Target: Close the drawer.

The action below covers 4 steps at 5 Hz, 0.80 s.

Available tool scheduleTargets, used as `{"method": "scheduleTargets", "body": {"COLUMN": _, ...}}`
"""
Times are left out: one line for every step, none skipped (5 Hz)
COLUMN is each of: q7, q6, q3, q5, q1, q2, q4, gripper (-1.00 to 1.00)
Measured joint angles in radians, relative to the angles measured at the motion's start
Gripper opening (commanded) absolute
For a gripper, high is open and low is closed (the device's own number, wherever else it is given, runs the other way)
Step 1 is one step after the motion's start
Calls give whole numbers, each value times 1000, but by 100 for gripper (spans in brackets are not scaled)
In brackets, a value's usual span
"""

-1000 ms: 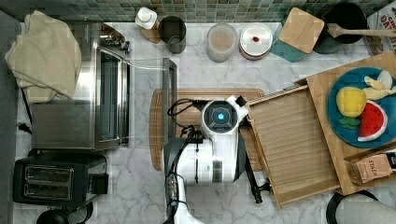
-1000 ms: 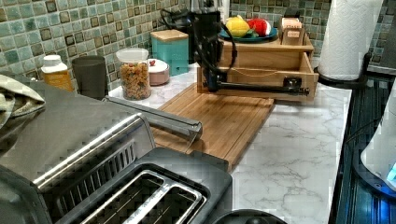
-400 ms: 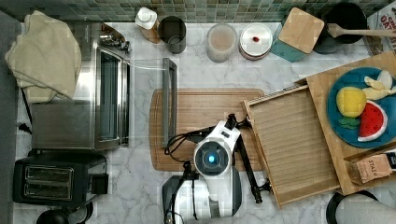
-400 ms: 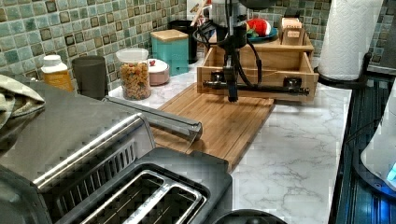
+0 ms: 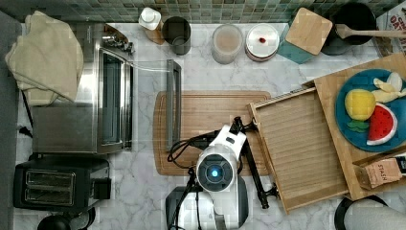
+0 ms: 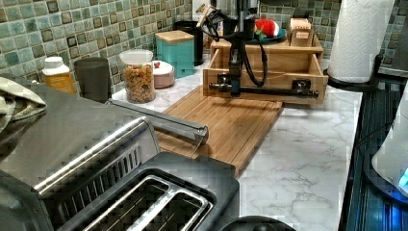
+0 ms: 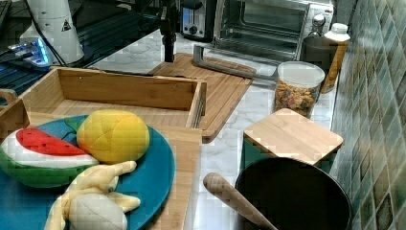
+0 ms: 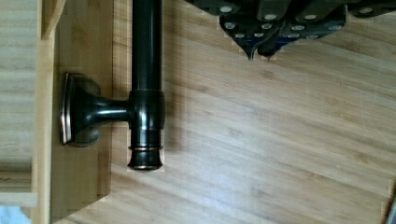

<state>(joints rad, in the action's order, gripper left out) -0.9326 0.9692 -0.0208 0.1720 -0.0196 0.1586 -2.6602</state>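
The drawer (image 5: 301, 143) is pulled out of the bamboo stand, its striped floor bare. A black bar handle (image 5: 253, 167) runs along its front. My gripper (image 5: 237, 127) hangs over the cutting board, just in front of one end of that handle. In the left view the gripper (image 6: 235, 89) points down right against the handle bar (image 6: 269, 90). In the wrist view the fingertips (image 8: 252, 49) are pressed together with nothing between them, a short way from the handle (image 8: 145, 84) and the drawer front (image 8: 84, 56). In the right view the gripper (image 7: 168, 55) stands beyond the drawer (image 7: 124, 91).
A bamboo cutting board (image 5: 206, 110) lies before the drawer. The toaster oven (image 5: 112, 100) has its glass door down, the door's handle (image 5: 173, 103) over the board's edge. Jars and a teal canister (image 5: 304, 36) line the back. A plate of toy fruit (image 5: 368, 112) tops the stand.
The arm has swung from above the middle of the cutting board toward the drawer's front, so the gripper now sits beside the handle bar.
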Motion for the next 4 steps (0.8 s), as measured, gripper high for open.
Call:
{"method": "scheduleTargets", "body": {"q7": -1, "q6": 0, "q3": 9, "q5": 0, "q1": 0, "q2": -39, "q4": 0, "gripper": -100}}
{"method": "scheduleTargets", "body": {"q7": -1, "q6": -6, "q3": 13, "q5": 0, "q1": -4, "q2": -65, "q4": -2, "gripper": -100}}
{"method": "scheduleTargets", "body": {"q7": -1, "q6": 0, "q3": 28, "q5": 29, "q1": -4, "q2": -66, "q4": -14, "gripper": -100}}
{"method": "scheduleTargets", "body": {"q7": -42, "q6": 37, "q3": 67, "q5": 41, "q1": -10, "q2": -65, "q4": -18, "gripper": -100}}
